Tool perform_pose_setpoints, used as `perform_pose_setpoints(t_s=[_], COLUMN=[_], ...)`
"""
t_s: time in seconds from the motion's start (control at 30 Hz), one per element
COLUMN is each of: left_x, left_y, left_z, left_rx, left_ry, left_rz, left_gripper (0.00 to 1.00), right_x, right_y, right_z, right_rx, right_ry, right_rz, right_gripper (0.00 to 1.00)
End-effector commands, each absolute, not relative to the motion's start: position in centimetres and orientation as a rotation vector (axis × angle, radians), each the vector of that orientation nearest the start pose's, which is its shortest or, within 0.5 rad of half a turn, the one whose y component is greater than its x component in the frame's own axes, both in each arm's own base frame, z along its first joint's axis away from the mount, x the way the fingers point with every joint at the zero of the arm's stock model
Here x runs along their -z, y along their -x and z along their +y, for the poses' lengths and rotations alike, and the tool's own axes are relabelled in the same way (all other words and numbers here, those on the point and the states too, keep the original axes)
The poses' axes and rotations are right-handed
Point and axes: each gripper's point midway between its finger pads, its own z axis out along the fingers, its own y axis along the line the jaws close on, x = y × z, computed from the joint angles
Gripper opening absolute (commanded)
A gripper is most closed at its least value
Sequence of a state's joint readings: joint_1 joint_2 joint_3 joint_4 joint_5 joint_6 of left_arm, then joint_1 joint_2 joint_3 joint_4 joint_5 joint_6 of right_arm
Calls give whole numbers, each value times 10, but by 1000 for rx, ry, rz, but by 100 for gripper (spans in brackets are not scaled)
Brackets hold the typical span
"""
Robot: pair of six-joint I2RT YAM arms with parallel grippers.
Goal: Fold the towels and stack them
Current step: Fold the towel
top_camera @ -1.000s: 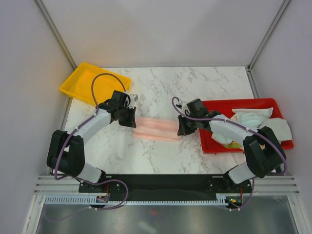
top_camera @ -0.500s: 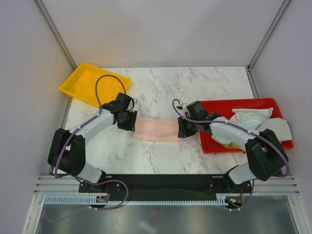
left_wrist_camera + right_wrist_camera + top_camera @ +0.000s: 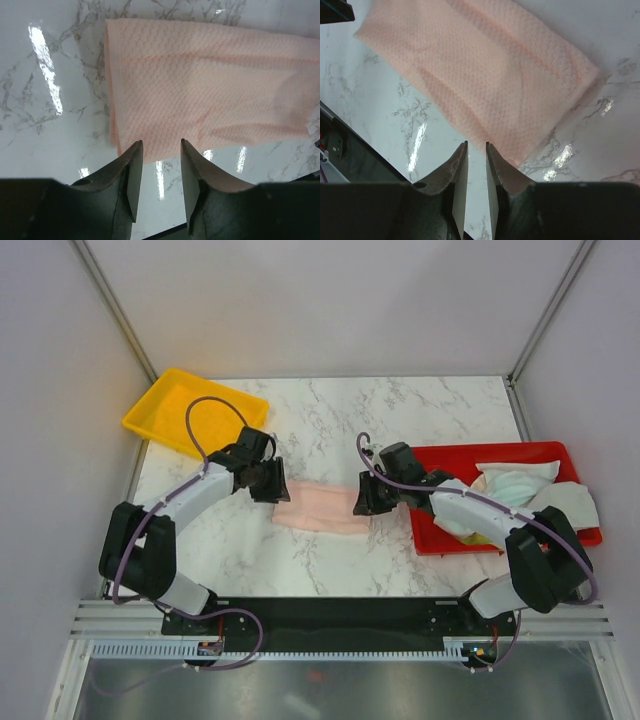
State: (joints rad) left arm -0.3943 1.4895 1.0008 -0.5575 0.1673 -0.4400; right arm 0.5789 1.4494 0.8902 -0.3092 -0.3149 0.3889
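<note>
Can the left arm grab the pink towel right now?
Probably yes. The left fingers hang open right at the edge of the pink towel, and nothing lies between them.

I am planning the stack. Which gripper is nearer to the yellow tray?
Left. The left gripper is near the yellow tray, at the pink towel's left end; the right gripper is at its other end, beside the red tray.
</note>
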Motion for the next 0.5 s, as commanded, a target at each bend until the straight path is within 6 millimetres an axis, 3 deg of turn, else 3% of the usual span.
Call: perform_pose_setpoints(t_s=[0.0,0.07,0.2,0.33,0.47], left_x=[-57,-42,-40,-76,-112], left_y=[-286,-284,-286,-303,-307], left_z=[-180,-170,-156,-161,-184], left_rx=[553,478,397,424,618], left_ry=[145,182,254,261,236], left_rz=[2751,2781,2793,2721,2647], left_gripper=[43,43,43,44,46], right_x=[-61,-48,-34,-50,-70], right_y=[-249,-249,-249,-257,-256], right_z=[248,241,233,236,244], right_rx=[-798,-745,-675,-678,-746], right_ry=[329,323,335,320,301], right_rz=[2564,2589,2622,2587,2557], right_gripper=[28,28,27,27,27])
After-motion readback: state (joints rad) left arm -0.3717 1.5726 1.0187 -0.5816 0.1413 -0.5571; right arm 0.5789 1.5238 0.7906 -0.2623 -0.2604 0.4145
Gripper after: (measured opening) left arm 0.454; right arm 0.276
